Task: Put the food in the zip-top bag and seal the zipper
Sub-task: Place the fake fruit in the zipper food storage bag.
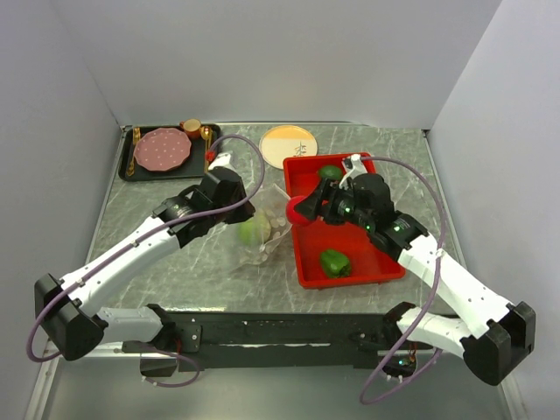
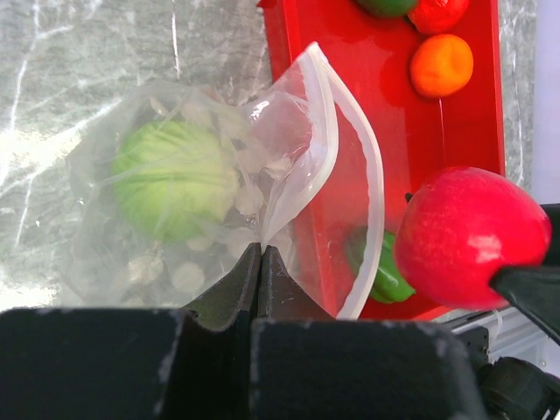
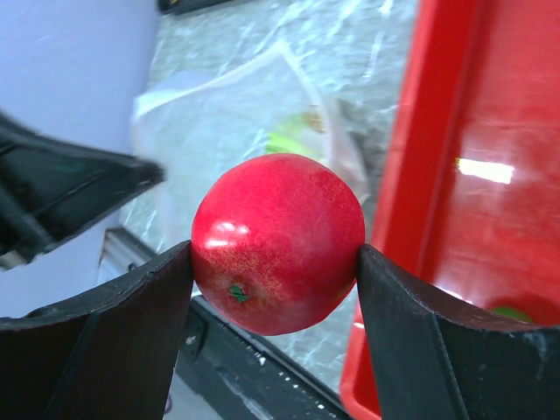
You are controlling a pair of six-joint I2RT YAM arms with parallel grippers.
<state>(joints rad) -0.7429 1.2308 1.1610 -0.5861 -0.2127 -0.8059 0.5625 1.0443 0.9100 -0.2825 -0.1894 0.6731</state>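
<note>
Red fruit (image 3: 277, 243) sits clamped in right fingers (image 3: 131, 324) near the zip-top bag (image 3: 219, 122).

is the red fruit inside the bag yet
No, the red fruit sits clamped in the right end effector, outside the zip-top bag.

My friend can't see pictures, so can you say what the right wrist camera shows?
A shiny red apple is pinched between two black jaws, right in the middle. Behind it, a clear bag with something green inside rests on a grey table, and a red tray sits on the right.
</note>
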